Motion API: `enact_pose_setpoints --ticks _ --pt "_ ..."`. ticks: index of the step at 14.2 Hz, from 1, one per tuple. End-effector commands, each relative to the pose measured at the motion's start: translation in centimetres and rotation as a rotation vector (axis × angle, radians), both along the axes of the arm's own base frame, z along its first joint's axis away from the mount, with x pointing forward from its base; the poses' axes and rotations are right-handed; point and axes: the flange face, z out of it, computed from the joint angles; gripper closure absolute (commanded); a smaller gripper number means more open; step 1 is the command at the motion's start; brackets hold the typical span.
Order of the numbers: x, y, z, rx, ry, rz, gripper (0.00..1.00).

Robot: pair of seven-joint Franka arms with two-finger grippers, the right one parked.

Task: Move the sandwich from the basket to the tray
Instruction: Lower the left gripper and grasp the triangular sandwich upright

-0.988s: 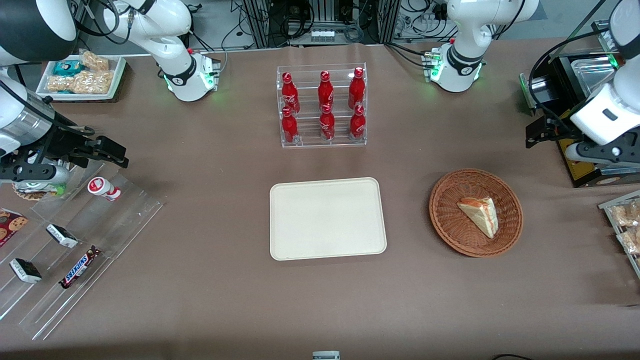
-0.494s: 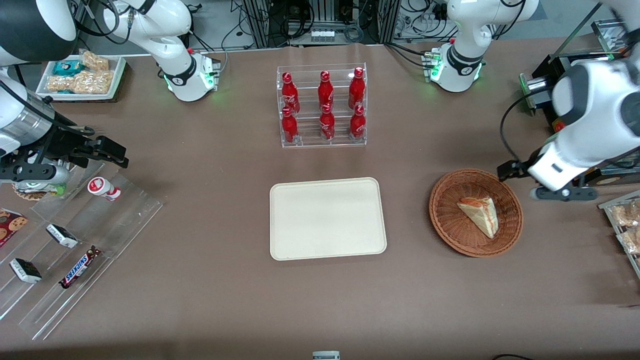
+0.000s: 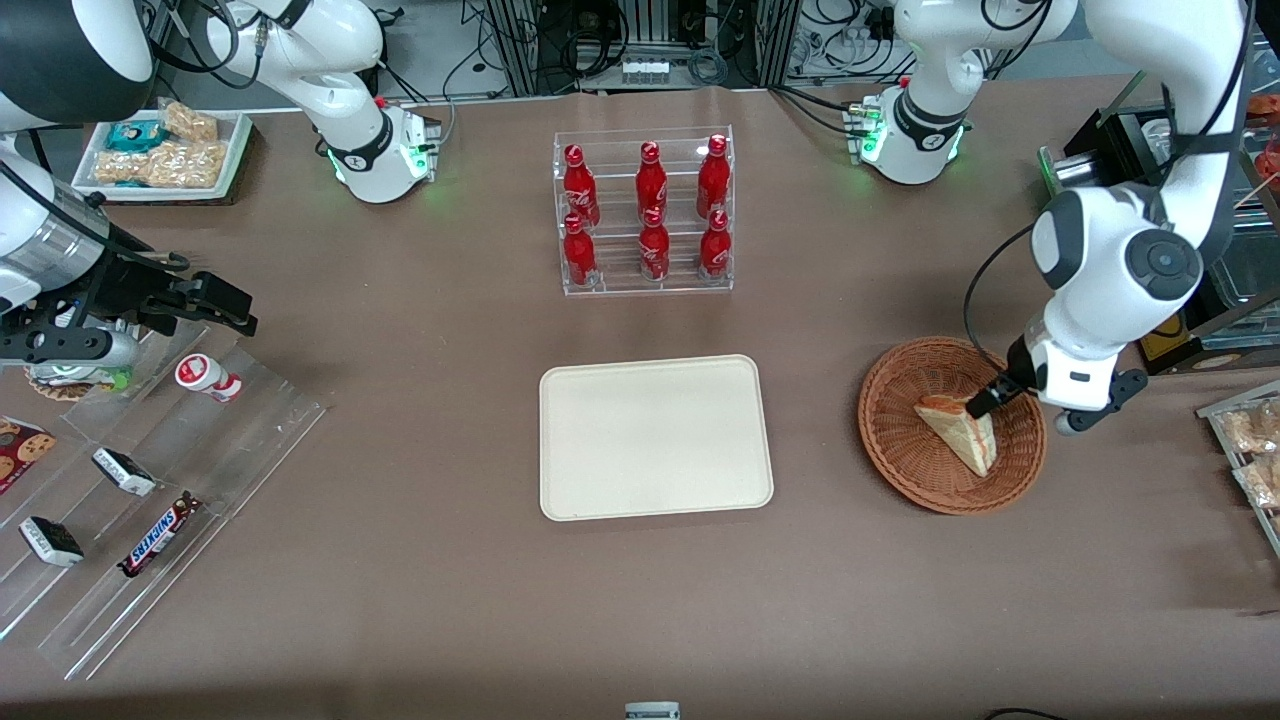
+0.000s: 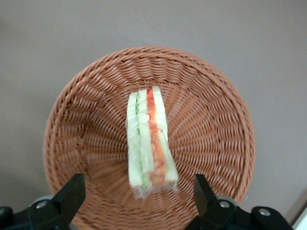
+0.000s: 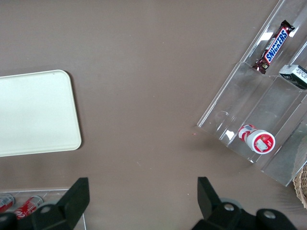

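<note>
The sandwich (image 3: 960, 432), a clear-wrapped wedge with green and orange-red layers, lies in the round wicker basket (image 3: 895, 395). My left gripper (image 3: 990, 400) hangs open just above the basket, over the sandwich's wide end. In the left wrist view its two black fingers (image 4: 72, 191) stand wide apart on either side of the sandwich (image 4: 148, 139), touching nothing, with the basket's weave (image 4: 206, 129) beneath. The gripper (image 4: 137, 192) holds nothing. The cream tray (image 3: 655, 437) sits bare beside the basket, toward the parked arm's end, and its corner also shows as the tray (image 5: 33, 112) in the right wrist view.
A clear rack of red bottles (image 3: 645, 215) stands farther from the front camera than the tray. Stepped acrylic racks with snacks (image 3: 150, 470) lie toward the parked arm's end. A black box (image 3: 1160, 320) and a snack tray (image 3: 1250, 440) flank the basket at the working arm's end.
The left arm swung in from the table's end and came down over the basket. Its gripper now hangs above the sandwich. The sandwich and basket have not moved.
</note>
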Motion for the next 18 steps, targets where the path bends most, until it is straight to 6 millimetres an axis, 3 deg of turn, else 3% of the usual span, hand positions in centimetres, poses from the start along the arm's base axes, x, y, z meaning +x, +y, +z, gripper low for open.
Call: enact_pose_setpoints --ticks 1,3,4,7,8,10,12,14,16,18 --pt "0.8 -0.4 -3.1 -0.012 -0.018 0.146 0.00" --pt "1.0 -0.5 -5.6 -0.016 -0.018 0.163 0.01" --pt "0.9 -0.7 -6.2 -0.019 -0.014 0.165 0.14" --pt "0.2 -2.0 -6.5 -0.016 0.016 0.158 0.87" --pt "0.1 -2.2 -6.1 -0.010 0.037 0.143 0.95" --pt "0.9 -3.1 -2.8 -0.004 0.064 0.118 0.98" --pt "2.8 -6.3 0.4 0.002 0.085 0.065 0.99" --pt "4.3 -11.2 2.4 0.005 0.090 -0.008 0.99" --pt "4.7 -15.6 2.5 -0.009 0.072 -0.067 0.98" --pt "4.9 -23.5 1.9 -0.024 0.054 -0.185 0.94"
